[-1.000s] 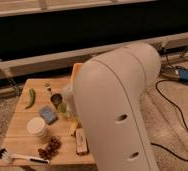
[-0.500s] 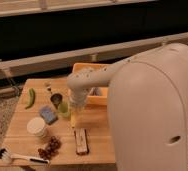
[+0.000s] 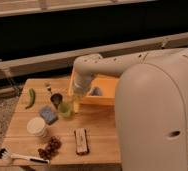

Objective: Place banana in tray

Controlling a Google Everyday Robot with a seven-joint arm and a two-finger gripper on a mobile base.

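The orange-yellow tray [image 3: 104, 97] stands at the back right of the wooden table [image 3: 99, 127]. My white arm reaches in from the right over the tray and bends down at its left wall. The gripper [image 3: 77, 96] hangs there, just outside the tray's left front corner. A slim pale yellow piece, the banana [image 3: 77, 104], shows right under the gripper, well above the table top. The gripper holds it. A small grey thing [image 3: 95, 91] lies inside the tray.
A green cup [image 3: 65, 109], a dark cup [image 3: 56, 98] and a blue sponge [image 3: 48, 115] sit just left of the gripper. Further out are a green pepper [image 3: 31, 97], white tub [image 3: 36, 126], grapes [image 3: 49, 147], brown bar [image 3: 80, 141] and white brush [image 3: 12, 156].
The arm has lifted the gripper higher above the table. The gripper has shifted from the table's middle toward the tray's left wall.
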